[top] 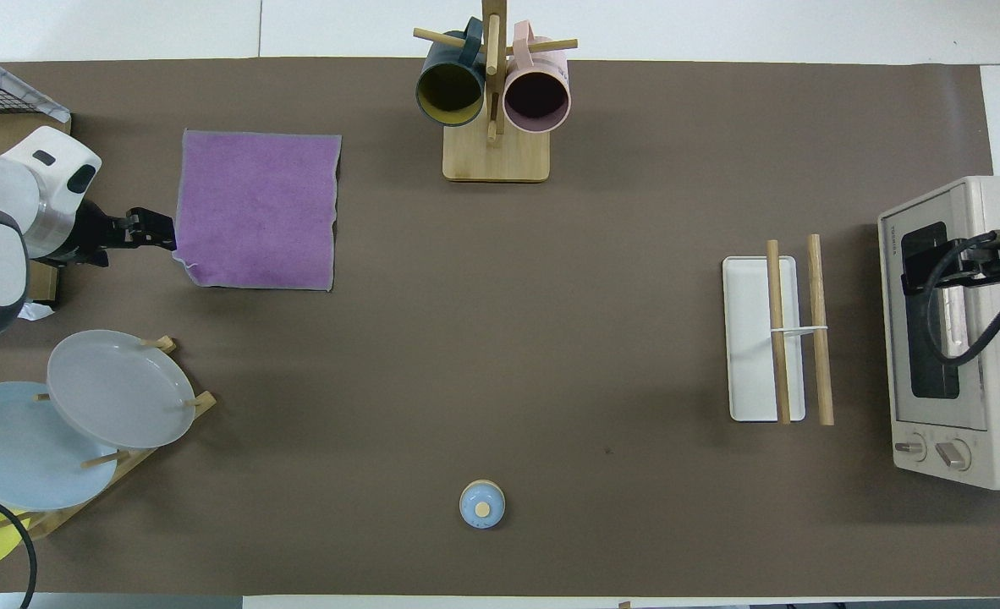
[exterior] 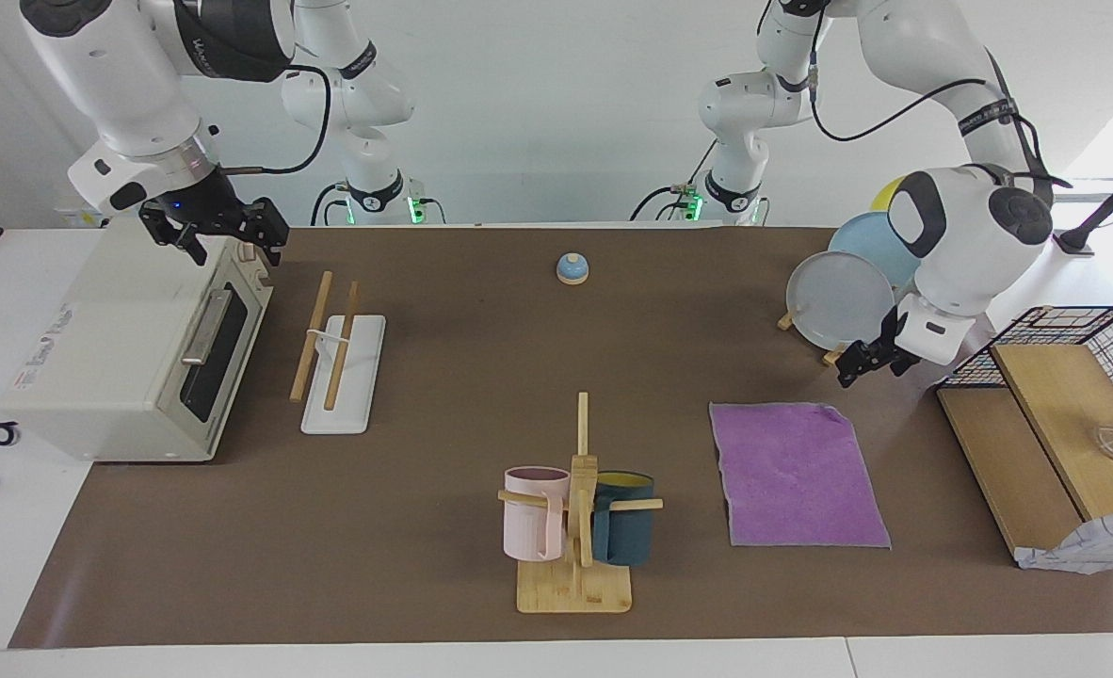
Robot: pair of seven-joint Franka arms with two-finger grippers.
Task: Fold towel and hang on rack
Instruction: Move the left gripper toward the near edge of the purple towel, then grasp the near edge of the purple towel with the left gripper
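Note:
The towel [exterior: 797, 476] [top: 255, 207] lies flat and unfolded on the brown mat, purple face up, toward the left arm's end of the table. The rack [exterior: 345, 377] [top: 750, 338], two wooden rods on a white base, stands toward the right arm's end, beside the toaster oven. My left gripper [exterior: 867, 365] [top: 160, 233] is open and empty, raised just off the towel's corner nearest the plate stand. My right gripper [exterior: 232, 240] [top: 931, 266] is open and empty, up over the toaster oven.
A toaster oven [exterior: 133, 348] [top: 957, 338] stands beside the rack. A bamboo mug stand [exterior: 575, 574] [top: 496, 156] stands mid-table, farther from the robots. A plate stand [exterior: 844, 301] [top: 119, 389], a wire basket on wooden boards [exterior: 1056, 377] and a small blue bell [exterior: 572, 269] [top: 482, 504] are also here.

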